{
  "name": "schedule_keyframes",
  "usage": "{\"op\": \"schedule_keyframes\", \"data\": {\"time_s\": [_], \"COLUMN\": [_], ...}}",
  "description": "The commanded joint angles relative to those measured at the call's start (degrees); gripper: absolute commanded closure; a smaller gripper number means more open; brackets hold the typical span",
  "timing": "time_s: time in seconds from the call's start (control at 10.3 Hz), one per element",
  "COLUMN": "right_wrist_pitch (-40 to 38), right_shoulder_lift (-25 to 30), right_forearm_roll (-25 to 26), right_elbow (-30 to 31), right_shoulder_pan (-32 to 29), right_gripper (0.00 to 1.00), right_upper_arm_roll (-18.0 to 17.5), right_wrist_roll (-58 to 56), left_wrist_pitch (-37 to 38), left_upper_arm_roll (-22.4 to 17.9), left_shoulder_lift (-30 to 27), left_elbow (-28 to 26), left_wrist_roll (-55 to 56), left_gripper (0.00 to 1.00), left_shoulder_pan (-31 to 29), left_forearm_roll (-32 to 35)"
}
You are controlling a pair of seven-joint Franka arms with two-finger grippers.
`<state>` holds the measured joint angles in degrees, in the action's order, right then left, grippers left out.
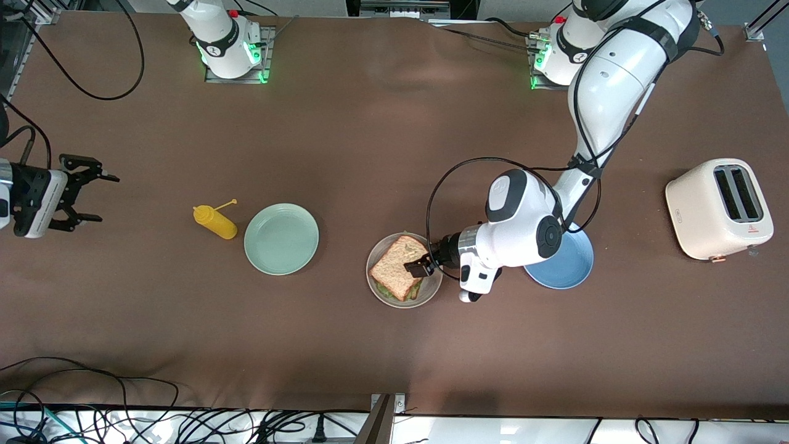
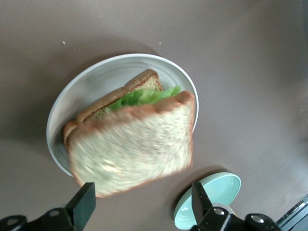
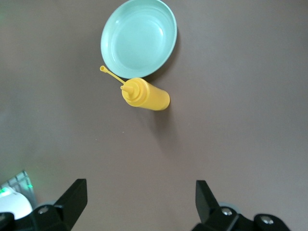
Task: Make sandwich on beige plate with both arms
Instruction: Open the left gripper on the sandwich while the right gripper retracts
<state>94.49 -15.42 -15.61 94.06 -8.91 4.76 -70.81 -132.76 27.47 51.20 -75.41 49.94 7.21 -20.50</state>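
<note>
The sandwich (image 1: 399,266) lies on the beige plate (image 1: 377,290). Its top bread slice (image 2: 134,149) looks blurred and sits tilted over the green lettuce (image 2: 144,96) and the bottom slice (image 2: 139,84). My left gripper (image 1: 419,266) hovers over the plate's edge toward the left arm's end. It is open, its fingers above the sandwich's corner and nothing between them (image 2: 143,185). My right gripper (image 1: 106,198) moves open over the right arm's end of the table, holding nothing (image 3: 139,185).
A mint-green plate (image 1: 281,238) and a yellow squeeze bottle (image 1: 216,223) lie between the sandwich and the right gripper. A blue plate (image 1: 570,268) sits partly under the left arm. A beige toaster (image 1: 718,206) stands at the left arm's end.
</note>
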Motion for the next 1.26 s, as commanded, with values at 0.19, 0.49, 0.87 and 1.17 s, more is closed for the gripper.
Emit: {"op": "schedule_keyframes", "data": {"time_s": [0.19,0.49,0.87,1.17], "right_wrist_pitch": [1.22,0.87,0.52,0.52], "right_shoulder_lift": [9.69,12.59,13.83,13.75], "right_forearm_roll": [4.61,8.21,12.44,12.88], "right_elbow": [5.35,5.00,3.15,1.40], "right_shoulder_pan": [1.79,4.25,6.80,9.34], "right_gripper": [0.00,0.00,0.00,0.00], "right_upper_arm_roll": [-3.52,-5.02,-9.67,-9.25], "right_wrist_roll": [31.20,47.38,61.48,62.98], "left_wrist_pitch": [5.47,9.87,23.30,33.84], "left_upper_arm_roll": [-0.93,-1.10,-1.01,-0.93], "left_shoulder_lift": [-0.57,-1.36,-8.90,-17.24], "left_elbow": [-1.14,-1.14,-1.14,-1.14], "left_wrist_roll": [-0.72,-0.81,-2.03,-10.88], "left_gripper": [0.00,0.00,0.00,0.00], "left_shoulder_pan": [-0.09,-2.10,-6.23,-12.54], "left_forearm_roll": [2.12,2.39,15.47,15.58]}}
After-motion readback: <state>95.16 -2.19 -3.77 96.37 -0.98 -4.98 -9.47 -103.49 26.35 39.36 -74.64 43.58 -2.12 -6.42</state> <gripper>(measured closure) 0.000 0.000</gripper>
